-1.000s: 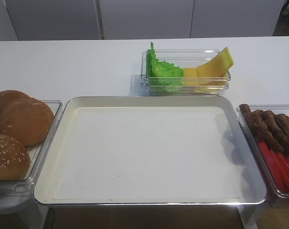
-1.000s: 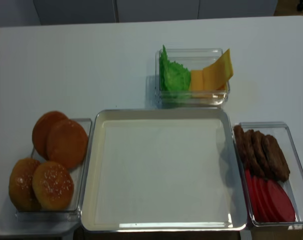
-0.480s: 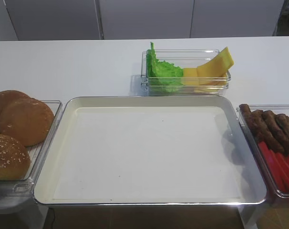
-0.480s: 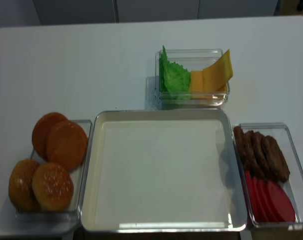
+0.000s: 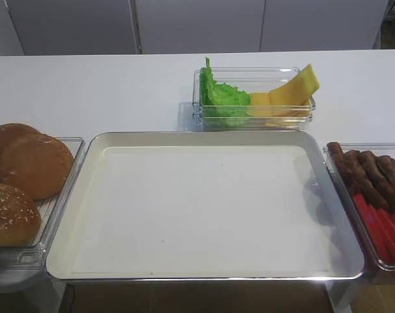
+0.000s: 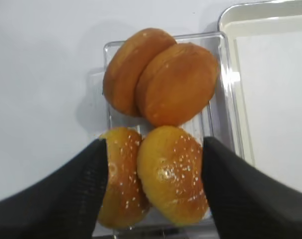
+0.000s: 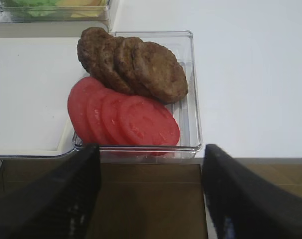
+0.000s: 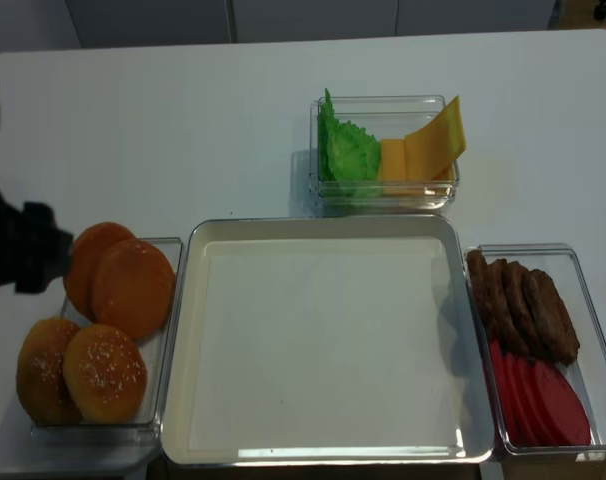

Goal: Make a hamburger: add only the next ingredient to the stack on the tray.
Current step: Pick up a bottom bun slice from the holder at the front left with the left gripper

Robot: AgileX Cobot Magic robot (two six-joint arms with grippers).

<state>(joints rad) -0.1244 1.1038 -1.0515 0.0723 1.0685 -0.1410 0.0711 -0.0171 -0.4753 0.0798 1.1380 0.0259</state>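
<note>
Two smooth golden-brown bun bottoms (image 6: 178, 82) lean on each other at the far end of a clear container (image 6: 222, 74), left of the tray (image 5: 204, 140). They also show as bun bottoms (image 8: 133, 288) from above. The tray's cream inside is bare, and no stack is in view. My left gripper (image 6: 155, 149) is open above the container's near end. Two sesame-seeded bun tops (image 6: 173, 172) show between its fingers, and it holds nothing. My left arm (image 8: 18, 262) shows dark at the left edge. My right gripper (image 7: 151, 154) is open and empty, in front of the table's edge.
A clear container on the right holds brown patties (image 7: 141, 64) and tomato slices (image 7: 126, 117). Behind the tray, another clear container holds lettuce (image 5: 220, 98) and cheese slices (image 5: 292, 88). White table surface (image 5: 87, 85) lies around the containers.
My left arm has come into the realsense view at the left edge, beside the bun container. The buns, the tray and the other containers have not moved.
</note>
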